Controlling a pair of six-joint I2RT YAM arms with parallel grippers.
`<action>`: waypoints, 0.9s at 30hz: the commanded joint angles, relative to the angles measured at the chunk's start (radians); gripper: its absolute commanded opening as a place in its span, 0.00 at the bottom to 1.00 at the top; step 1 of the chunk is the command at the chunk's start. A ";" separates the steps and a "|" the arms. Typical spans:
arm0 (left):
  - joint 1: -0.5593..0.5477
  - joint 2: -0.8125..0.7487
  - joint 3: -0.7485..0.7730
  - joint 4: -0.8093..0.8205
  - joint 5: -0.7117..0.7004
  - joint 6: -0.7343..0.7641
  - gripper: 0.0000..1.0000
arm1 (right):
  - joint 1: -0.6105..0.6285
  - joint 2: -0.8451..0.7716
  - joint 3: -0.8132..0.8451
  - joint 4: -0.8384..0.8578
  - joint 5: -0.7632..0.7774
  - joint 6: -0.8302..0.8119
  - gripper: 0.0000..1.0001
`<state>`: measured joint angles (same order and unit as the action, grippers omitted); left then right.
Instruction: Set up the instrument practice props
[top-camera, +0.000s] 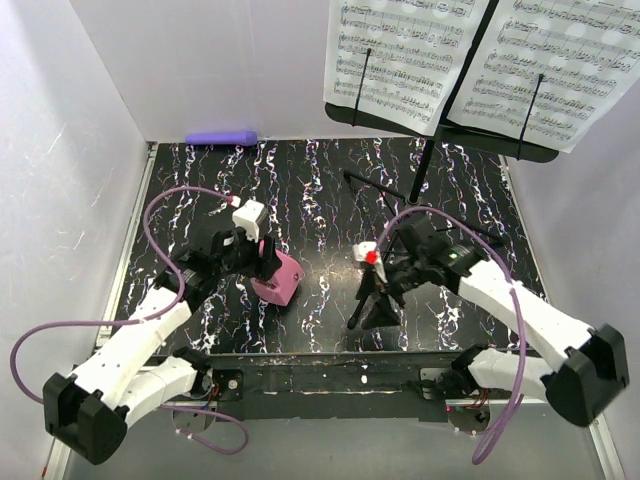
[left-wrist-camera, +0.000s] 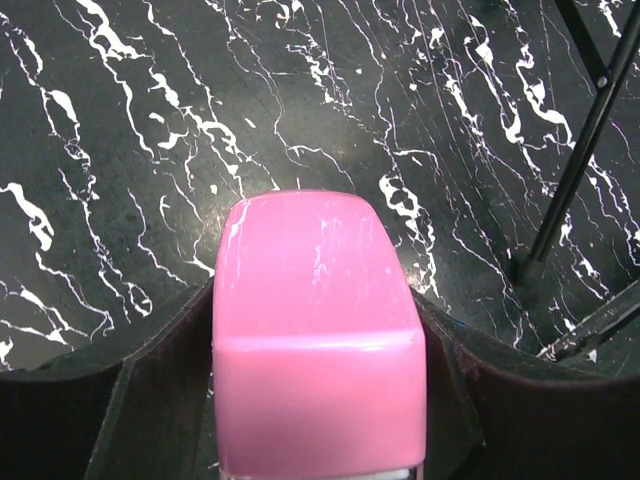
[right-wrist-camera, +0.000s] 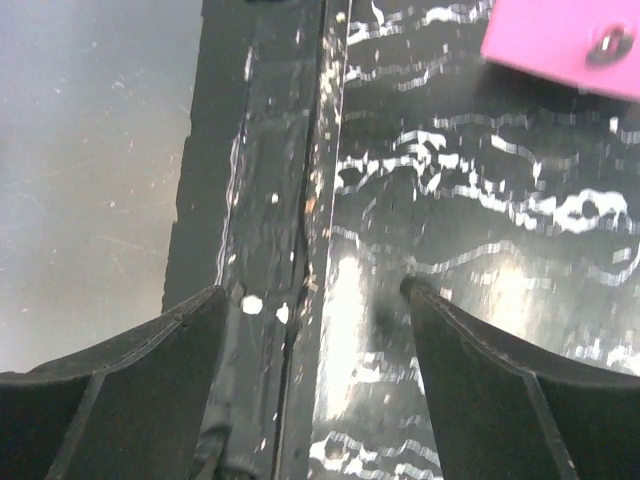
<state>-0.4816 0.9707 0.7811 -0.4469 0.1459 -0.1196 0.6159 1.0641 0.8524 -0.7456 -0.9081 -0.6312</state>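
- Clamping the pink metronome between its two fingers, the left gripper holds it low over the marbled table. The metronome looks tilted and is probably being positioned for the right gripper to reach.
- Right gripper: jaws spread and empty, near the table's front edge. It is moving.
- Music stand: upright at far right, with two sheet-music pages resting on its desk, ready to read.

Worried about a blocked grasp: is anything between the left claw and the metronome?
Nothing visible. The metronome sits right inside the left claw, whose fingers touch both its sides.
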 joint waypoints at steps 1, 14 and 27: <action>0.003 -0.124 0.015 0.034 -0.015 -0.012 0.00 | 0.134 0.141 0.117 0.218 0.031 0.129 0.81; 0.000 -0.308 0.049 -0.127 -0.201 0.057 0.00 | 0.186 0.436 0.263 0.590 -0.006 0.413 0.78; -0.054 -0.208 0.256 -0.254 -0.294 0.032 0.00 | 0.242 0.669 0.327 1.060 0.080 1.039 0.76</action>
<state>-0.5014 0.7460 0.9367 -0.7124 -0.0769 -0.0830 0.8345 1.6924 1.1286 0.1028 -0.8314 0.1581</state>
